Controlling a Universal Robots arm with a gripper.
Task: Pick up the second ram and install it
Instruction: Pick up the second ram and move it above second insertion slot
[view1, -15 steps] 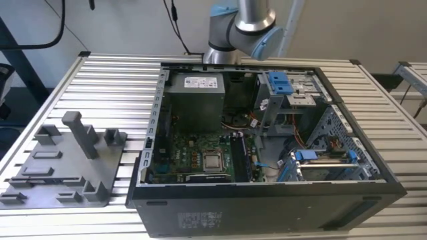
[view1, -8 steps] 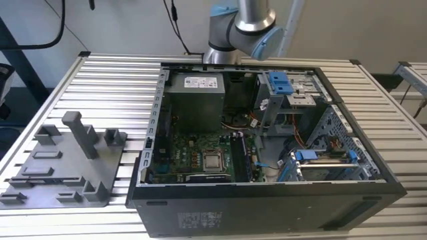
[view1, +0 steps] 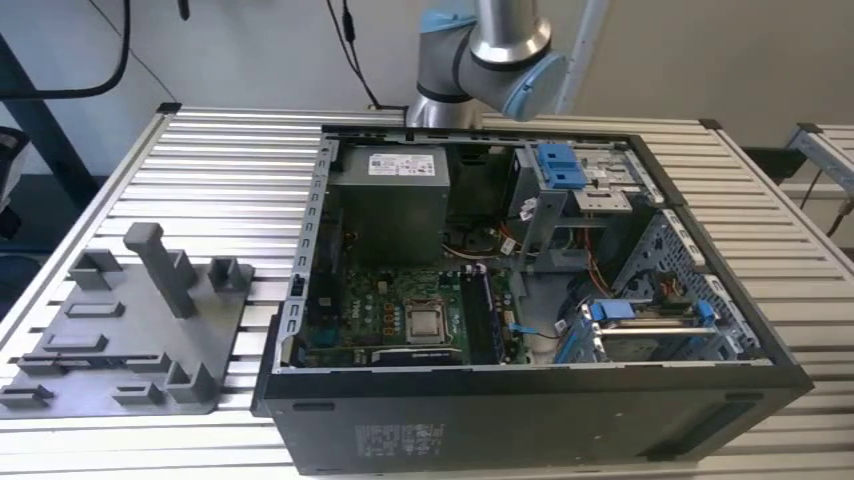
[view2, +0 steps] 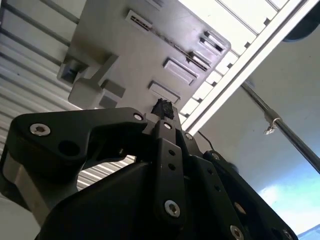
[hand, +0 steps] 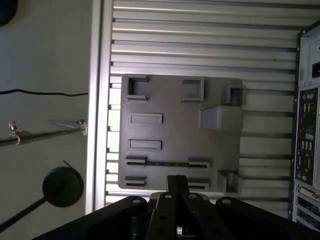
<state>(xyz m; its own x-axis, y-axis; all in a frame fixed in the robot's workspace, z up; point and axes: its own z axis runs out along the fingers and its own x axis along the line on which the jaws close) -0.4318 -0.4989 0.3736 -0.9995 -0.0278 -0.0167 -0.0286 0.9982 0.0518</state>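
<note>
Hanging above the tray with the gripper closed tight, nothing gripped. In the first wrist view, just past it, seeing the ram on edge as a thin dark line on the tray, between 2 slotted blocks. Apart from it. In the exterior view, finding the tray on the slatted table at the exterior view's left, post upright, beside the open PC case, with the arm behind the case.

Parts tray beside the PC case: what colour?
The tray is plain grey, clearest in the first wrist view.
</note>
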